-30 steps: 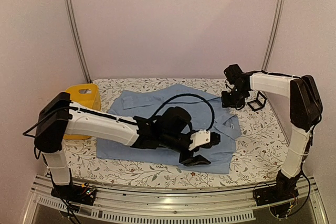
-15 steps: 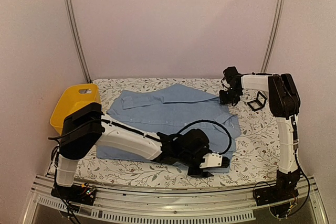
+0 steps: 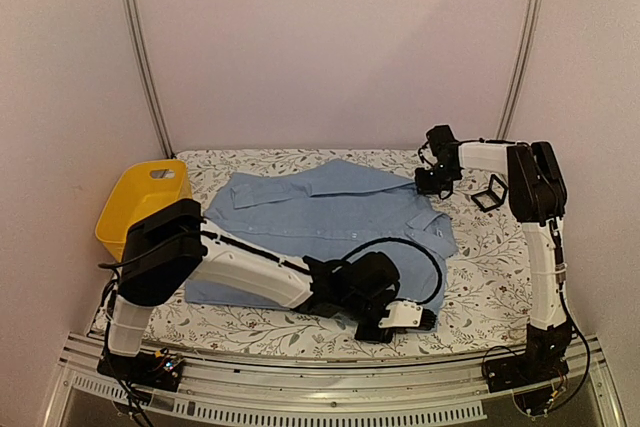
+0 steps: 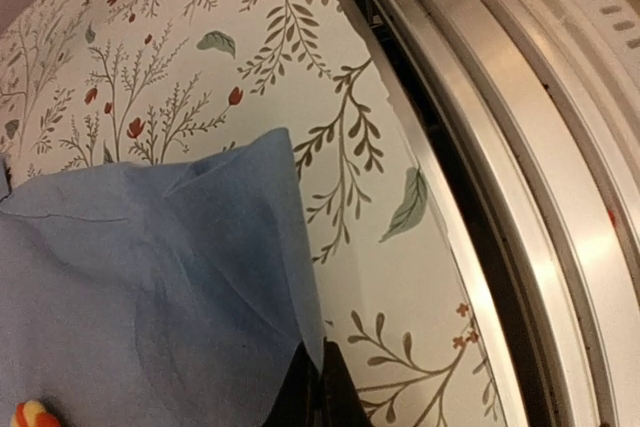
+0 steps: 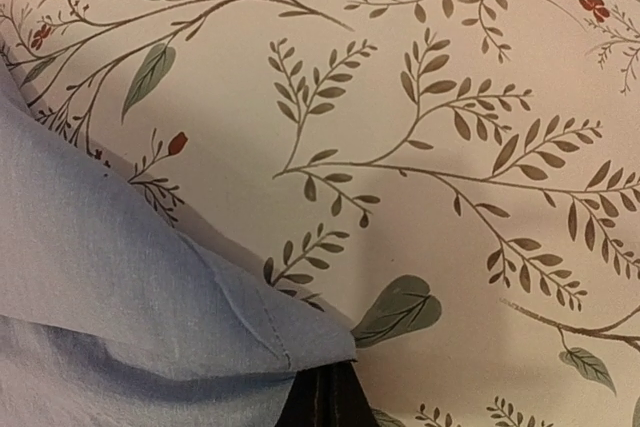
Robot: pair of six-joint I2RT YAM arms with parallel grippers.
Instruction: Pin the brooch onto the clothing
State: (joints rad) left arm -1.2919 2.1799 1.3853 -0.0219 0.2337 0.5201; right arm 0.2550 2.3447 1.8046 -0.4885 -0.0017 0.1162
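The clothing (image 3: 320,212), a light blue shirt, lies spread flat on the flowered table. My left gripper (image 3: 400,322) is low at the shirt's near right corner. In the left wrist view its dark fingertips (image 4: 322,392) are shut on the hem of the clothing (image 4: 150,277). The brooch (image 4: 30,414) peeks in as a yellow and red spot on the cloth at the bottom left edge of that view. My right gripper (image 3: 432,179) is at the shirt's far right corner, its fingertips (image 5: 325,397) shut on a stitched corner of the clothing (image 5: 100,277).
A yellow basket (image 3: 140,202) stands at the table's left edge. A small black square frame (image 3: 489,193) lies to the right of the right gripper. The metal rail (image 4: 520,147) of the table's near edge runs close beside the left gripper.
My left gripper has moved down to the shirt's near right hem and shut on it. My right gripper has shifted slightly left to the far corner and shut.
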